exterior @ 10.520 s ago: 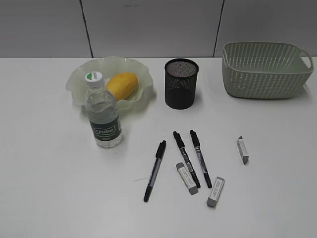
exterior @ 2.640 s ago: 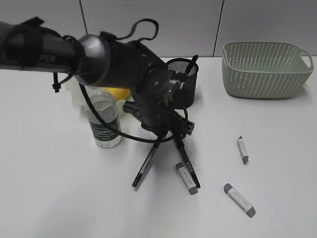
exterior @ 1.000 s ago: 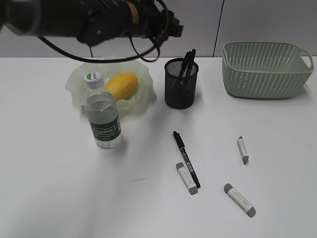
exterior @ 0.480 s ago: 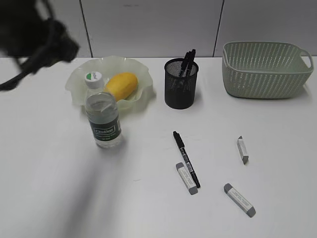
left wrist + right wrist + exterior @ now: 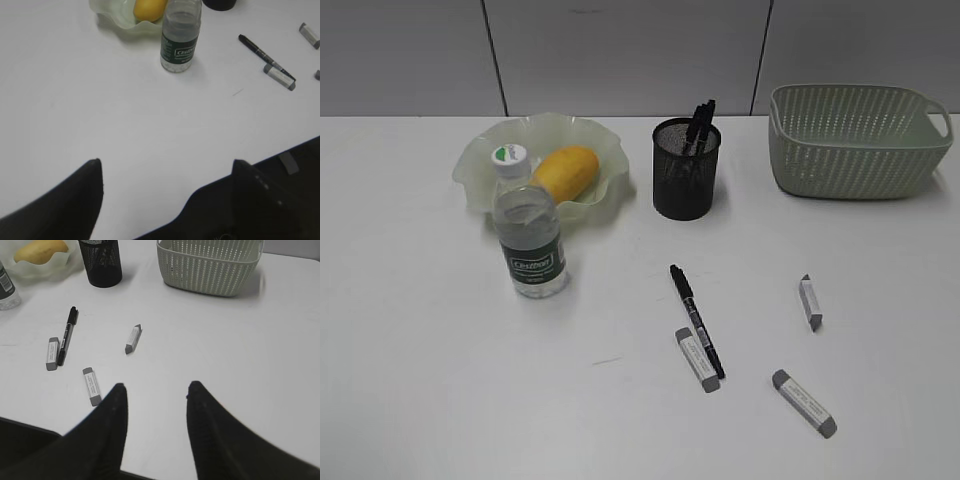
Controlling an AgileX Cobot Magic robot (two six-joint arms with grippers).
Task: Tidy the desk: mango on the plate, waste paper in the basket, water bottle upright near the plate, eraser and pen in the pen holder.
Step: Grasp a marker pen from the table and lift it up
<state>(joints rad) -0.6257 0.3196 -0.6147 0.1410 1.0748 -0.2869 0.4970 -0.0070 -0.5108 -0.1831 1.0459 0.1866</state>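
The mango (image 5: 565,172) lies on the plate (image 5: 480,170). Just in front of the plate the water bottle (image 5: 530,235) stands upright. Two pens (image 5: 698,120) stick out of the pen holder (image 5: 685,170). A third pen (image 5: 696,320) lies on the desk (image 5: 420,380) beside one eraser (image 5: 697,360); two more erasers (image 5: 804,403) (image 5: 809,301) lie to its right. The basket (image 5: 855,140) stands at the back right. Waste paper is out of view. My left gripper (image 5: 167,167) hangs open over bare desk, well short of the bottle (image 5: 181,35). My right gripper (image 5: 157,387) is open and holds nothing, right of an eraser (image 5: 91,385).
Neither arm shows in the exterior view. The desk's near edge runs under both grippers in the wrist views. The right wrist view also shows the basket (image 5: 210,262), pen holder (image 5: 102,262), loose pen (image 5: 66,335) and the middle eraser (image 5: 132,339).
The left arm has swung from above the plate off to the left and out of the exterior view. Objects on the desk have not moved.
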